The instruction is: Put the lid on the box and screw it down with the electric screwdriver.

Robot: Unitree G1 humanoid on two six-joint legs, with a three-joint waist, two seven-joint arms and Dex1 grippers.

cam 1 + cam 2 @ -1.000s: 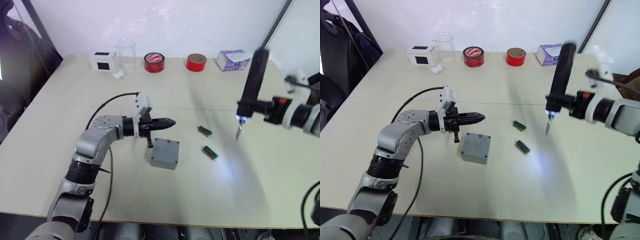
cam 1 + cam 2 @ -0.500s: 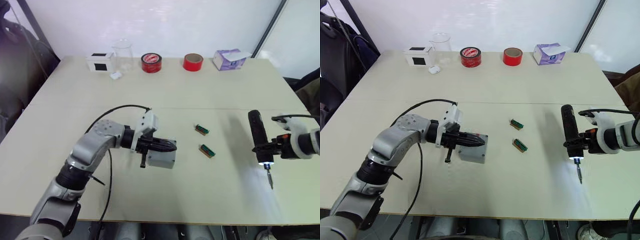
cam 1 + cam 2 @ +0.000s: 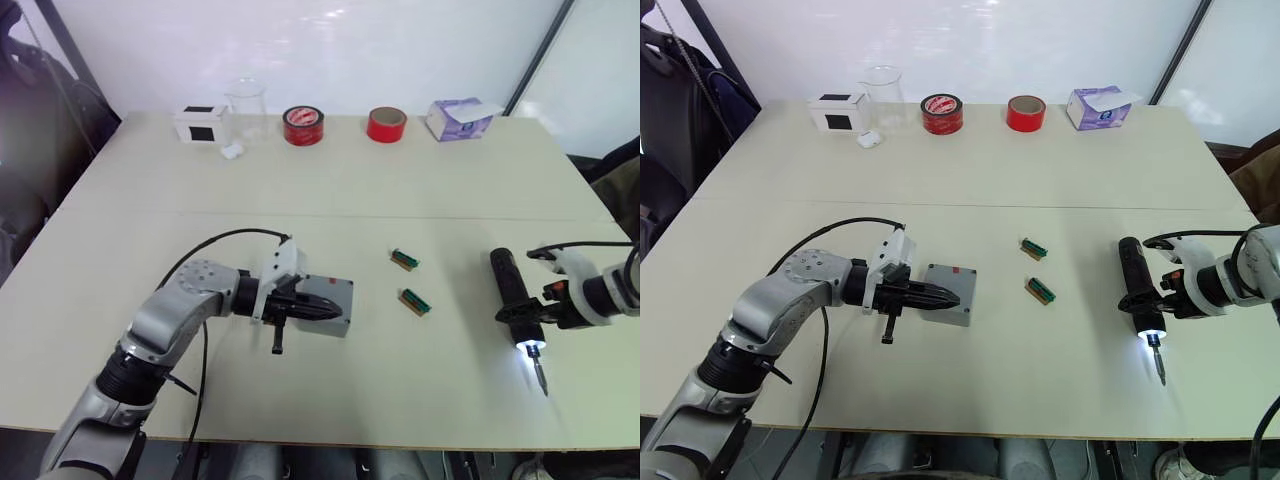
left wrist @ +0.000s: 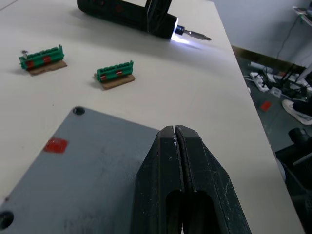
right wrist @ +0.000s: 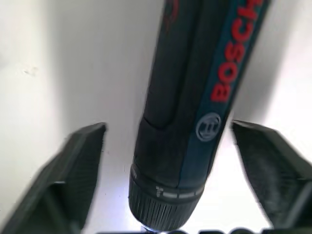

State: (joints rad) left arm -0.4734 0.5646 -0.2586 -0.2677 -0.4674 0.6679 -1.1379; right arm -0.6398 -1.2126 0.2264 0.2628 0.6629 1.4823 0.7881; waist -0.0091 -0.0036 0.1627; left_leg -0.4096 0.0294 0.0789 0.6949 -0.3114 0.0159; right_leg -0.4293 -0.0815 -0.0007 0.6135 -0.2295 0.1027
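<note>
Two grippers engaged: left one closed over the box, right one spread around the electric screwdriver.
Left gripper (image 4: 174, 141) has its fingers pressed together, tip lying over the grey face of the box (image 4: 87, 165), the red mark just ahead and to one side of the tip; actual contact cannot be confirmed. Arm is bent at the elbow, forearm low and level over the tabletop (image 3: 330, 190). The grey face appears to be the lid, corner holes visible; judged seated, screwing not yet done. Right gripper (image 5: 170, 161) has its fingers apart on either side of the electric screwdriver (image 3: 1137, 290), which lies on the tabletop, light on, bit pointing toward the robot. Recommendation: open fully and let go of the barrel, keep the box steadied, lift the right gripper away. Two green pieces (image 3: 1036, 248) lie between box and tool.
</note>
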